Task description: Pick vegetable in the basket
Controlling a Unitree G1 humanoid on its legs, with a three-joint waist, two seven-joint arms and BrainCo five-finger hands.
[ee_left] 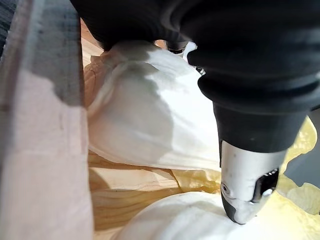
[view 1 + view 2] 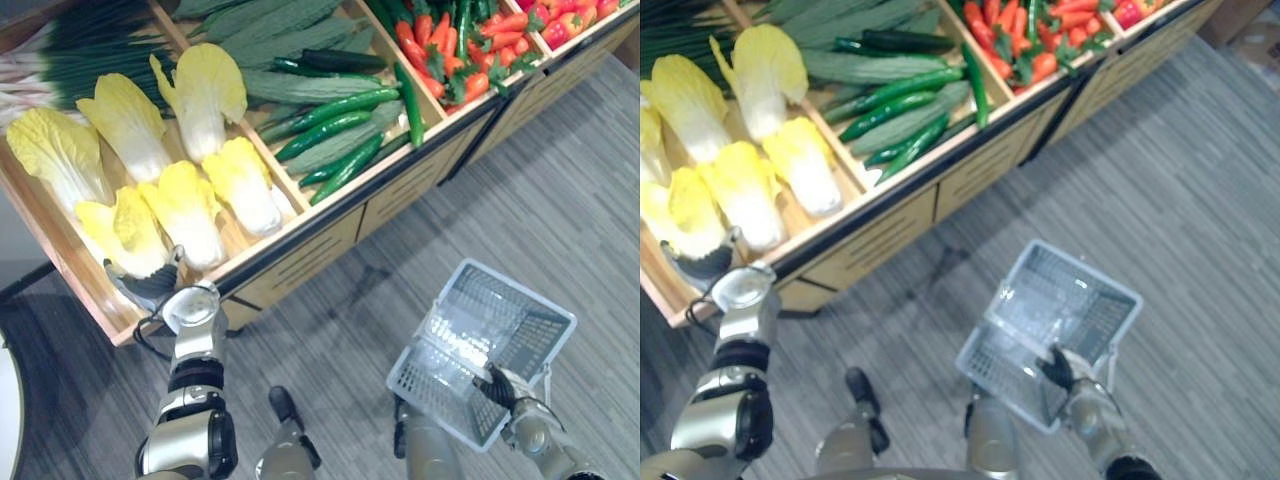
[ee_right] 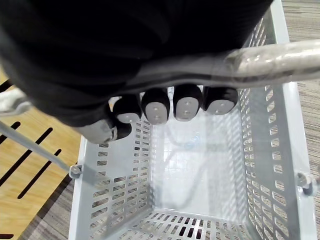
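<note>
Six cabbages (image 2: 190, 205), one basket (image 2: 520, 291). My left hand (image 2: 150, 287) at front cabbage (image 2: 125, 232), grip cannot tell. Right wrist view shows my right hand (image 3: 155, 106) clamped round handle (image 3: 280, 59).

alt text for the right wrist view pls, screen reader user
The right hand has its fingers curled round the metal handle of a grey plastic basket, seen from the wrist. The basket hangs under the hand with nothing in it; a wooden stand front and grey floor show beside it.
</note>
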